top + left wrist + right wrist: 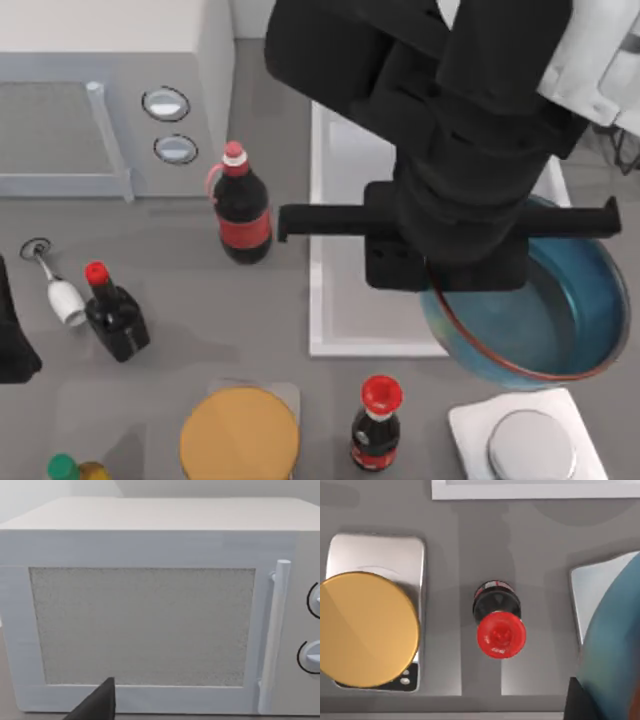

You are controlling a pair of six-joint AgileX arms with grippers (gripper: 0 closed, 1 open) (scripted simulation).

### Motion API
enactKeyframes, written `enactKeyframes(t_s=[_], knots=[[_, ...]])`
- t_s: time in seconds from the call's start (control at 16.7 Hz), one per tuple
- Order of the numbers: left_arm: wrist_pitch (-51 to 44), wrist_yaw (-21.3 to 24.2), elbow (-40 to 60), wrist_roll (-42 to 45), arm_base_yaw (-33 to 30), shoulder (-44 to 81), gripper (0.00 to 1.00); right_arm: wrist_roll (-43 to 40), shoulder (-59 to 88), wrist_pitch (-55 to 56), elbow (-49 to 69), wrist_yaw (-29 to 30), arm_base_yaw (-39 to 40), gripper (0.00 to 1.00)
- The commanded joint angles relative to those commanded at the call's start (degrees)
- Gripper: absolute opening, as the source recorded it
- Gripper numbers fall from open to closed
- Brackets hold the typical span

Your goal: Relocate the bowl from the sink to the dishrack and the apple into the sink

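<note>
The blue bowl point(570, 310), dark teal inside with a thin reddish rim, hangs tilted above the right side of the pale sink point(345, 290), overlapping its front rim. My right gripper point(445, 268) is shut on the bowl's left rim, under the big black arm. In the right wrist view the bowl point(612, 640) sits close beside a dark finger point(577, 702). My left arm point(12, 345) rests at the table's left edge. One of its dark fingertips point(100, 702) faces the microwave door. The apple and the dishrack are out of view.
A white microwave point(100, 90) stands at the back left. A cola bottle point(243, 212) is left of the sink and another point(377, 425) is in front. A dark sauce bottle point(115, 315), a lying white-handled whisk point(62, 295), a tan disc point(240, 435) and a white scale point(530, 440) sit nearby.
</note>
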Motion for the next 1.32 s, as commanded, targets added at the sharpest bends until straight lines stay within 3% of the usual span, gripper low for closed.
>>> enactKeyframes(t_s=[0.42, 0.66, 0.9, 1.32], knots=[[0.0, 0.0, 0.0, 0.0, 0.0, 0.0, 1.00, 0.3, -0.4, -0.2, -0.3, -0.1, 0.1, 0.00], [0.0, 0.0, 0.0, 0.0, 0.0, 0.0, 1.00, -3.8, -3.2, 6.0, -3.6, -4.0, -5.2, 0.00], [0.0, 0.0, 0.0, 0.0, 0.0, 0.0, 1.00, -14.0, -10.2, 21.7, -11.2, -11.9, -18.7, 0.00], [0.0, 0.0, 0.0, 0.0, 0.0, 0.0, 1.00, -37.5, -21.9, 62.6, -24.4, -25.6, -53.1, 0.00]])
